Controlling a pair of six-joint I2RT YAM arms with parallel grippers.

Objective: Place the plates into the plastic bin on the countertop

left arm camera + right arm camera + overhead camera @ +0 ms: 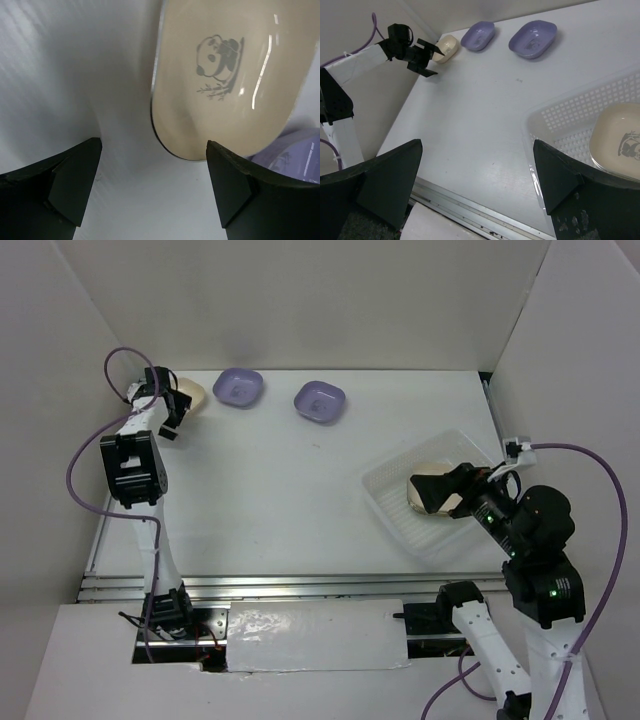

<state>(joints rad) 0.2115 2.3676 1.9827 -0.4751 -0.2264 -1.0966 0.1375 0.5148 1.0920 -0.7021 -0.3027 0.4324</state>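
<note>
A cream plate (192,393) lies at the far left of the white countertop (290,490). My left gripper (179,413) is open right beside it, touching nothing. In the left wrist view the cream plate (225,75) with a panda mark lies just beyond the open left gripper (155,190). Two purple plates (238,387) (320,400) lie to its right. The clear plastic bin (455,447) stands at the right and holds another cream plate (430,468), partly hidden by my open, empty right gripper (418,495). The right wrist view shows the bin (570,120), its cream plate (620,142) and the open right gripper (477,185).
White walls enclose the countertop on three sides. A metal rail (300,587) runs along the near edge, also seen in the right wrist view (470,212). A purple plate's edge (295,155) lies right of the left gripper's right finger.
</note>
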